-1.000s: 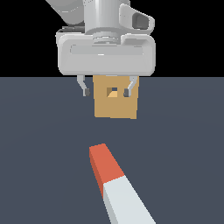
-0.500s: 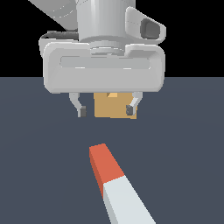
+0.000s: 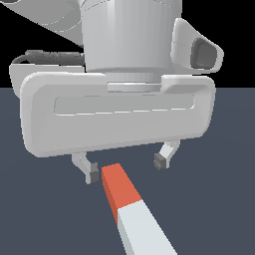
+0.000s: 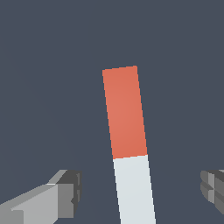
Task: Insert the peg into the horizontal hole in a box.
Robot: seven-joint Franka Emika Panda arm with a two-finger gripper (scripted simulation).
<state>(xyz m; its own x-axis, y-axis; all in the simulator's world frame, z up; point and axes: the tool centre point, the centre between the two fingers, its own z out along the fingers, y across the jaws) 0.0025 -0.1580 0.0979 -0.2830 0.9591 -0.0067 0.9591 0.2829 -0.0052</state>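
The gripper (image 3: 125, 169) fills most of the exterior view. Its wide pale body is in front, and below it two short fingers with dark pads point down. The jaws are spread wide and they hold nothing; there is a clear gap between the two fingertips.

The peg (image 3: 133, 215) lies flat on the dark floor (image 3: 214, 209). Its red-orange part (image 3: 119, 189) is the end closer to the jaws, and the grey-white part (image 3: 142, 231) goes away from them, toward the camera of the exterior view, and leaves the picture at the lower edge. In this view the red end sits just beside the finger (image 3: 88, 171) on the exterior view's left, and it is well apart from the other finger (image 3: 164, 157). I cannot tell from this view how high the fingertips are above the peg.

In the wrist view the peg (image 4: 129, 148) lies between the two fingers, almost at right angles to the line that joins them. One finger (image 4: 65, 192) is near the grey-white part (image 4: 134, 188), and the other finger (image 4: 213, 186) is farther from it, at the edge of the picture. No finger touches the peg. The red part (image 4: 124, 111) reaches out beyond the fingertips.

The box and the hole are not visible in either view; the gripper body covers the place behind it.
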